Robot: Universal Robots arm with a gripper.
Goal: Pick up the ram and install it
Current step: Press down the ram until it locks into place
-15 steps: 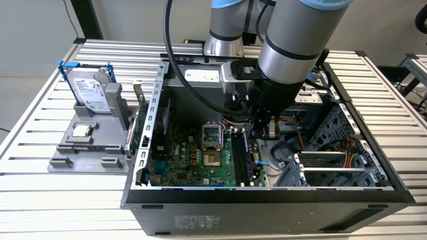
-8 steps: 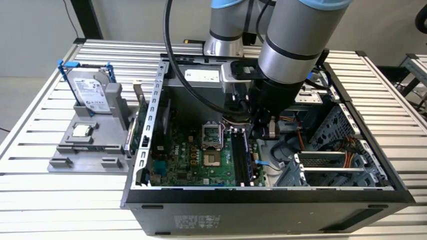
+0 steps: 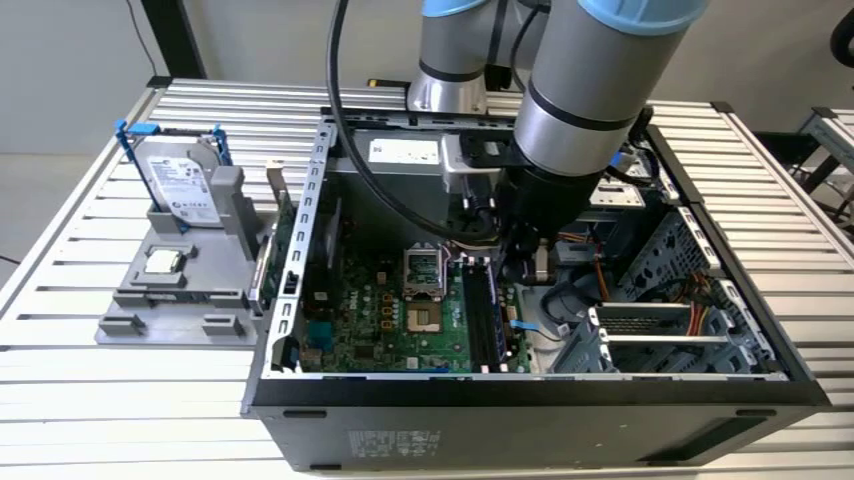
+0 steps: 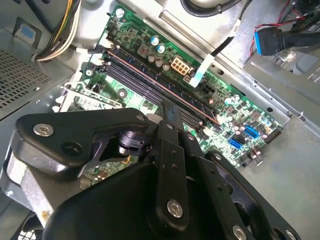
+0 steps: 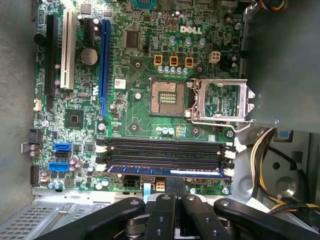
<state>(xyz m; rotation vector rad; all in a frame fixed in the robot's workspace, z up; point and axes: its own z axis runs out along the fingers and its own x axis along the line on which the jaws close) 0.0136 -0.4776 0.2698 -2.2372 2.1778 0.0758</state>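
1. My gripper (image 5: 175, 187) hangs low inside the open computer case (image 3: 747, 385), its two fingers (image 4: 169, 117) pressed narrow, almost together, just above the memory slots (image 5: 165, 150).
2. In the first wrist view the ram (image 5: 170, 170) lies in the slot nearest the fingers, a thin bluish-edged stick running the slot's whole length; I cannot tell whether the fingertips touch it or hover just over it.
3. In the second wrist view the ram shows as a slim reddish line in the slot bank on the green motherboard (image 4: 150, 40).
4. Beside the slots sits the empty processor socket (image 5: 164, 96), its metal latch frame (image 5: 220, 100) swung open.
5. Outside the case, on the exterior view's left, a grey holder (image 3: 174, 290) carries a silver hard drive (image 3: 180, 185) and a small square processor chip (image 3: 163, 262).
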